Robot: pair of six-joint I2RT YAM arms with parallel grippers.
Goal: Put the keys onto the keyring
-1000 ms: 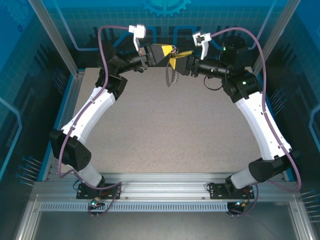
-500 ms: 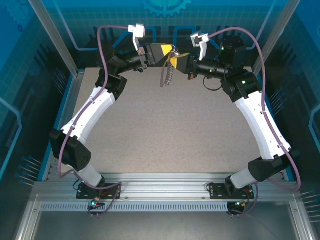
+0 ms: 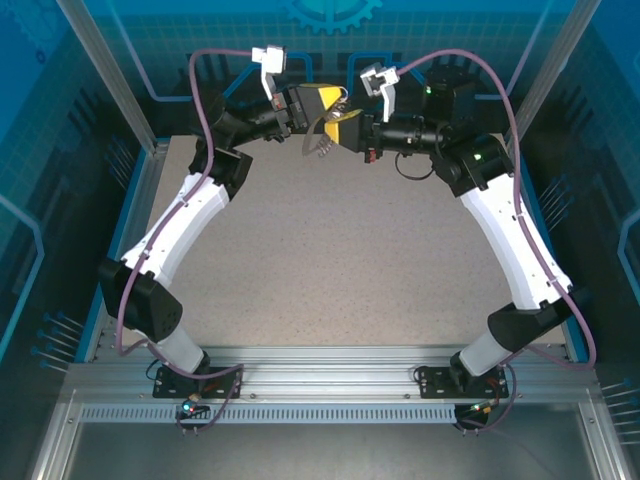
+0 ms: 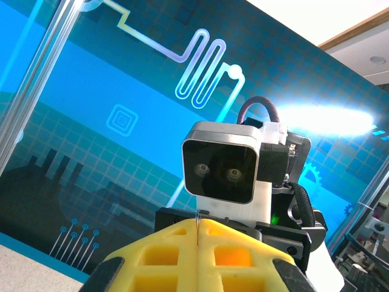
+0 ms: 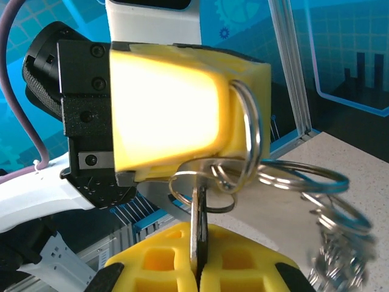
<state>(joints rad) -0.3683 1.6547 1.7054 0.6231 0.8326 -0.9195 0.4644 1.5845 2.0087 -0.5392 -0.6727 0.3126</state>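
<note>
Yellow right jaws, apart a second ago, now pinch the keys [image 5: 198,222]. Our left jaws grip a silvery ring [image 5: 250,131] of the keyring [image 5: 331,237], which dangles above the counter [image 3: 330,260]. We judge threading can start.

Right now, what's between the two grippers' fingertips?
In the right wrist view: a key pinched by the right gripper, reaching the keyring clamped by the left gripper.

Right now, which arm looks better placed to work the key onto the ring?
Probably the right. The right gripper pinches the key edge-on, its head at the rings, so it can push it in. The left gripper is shut on the keyring and seems best steadying it.
</note>
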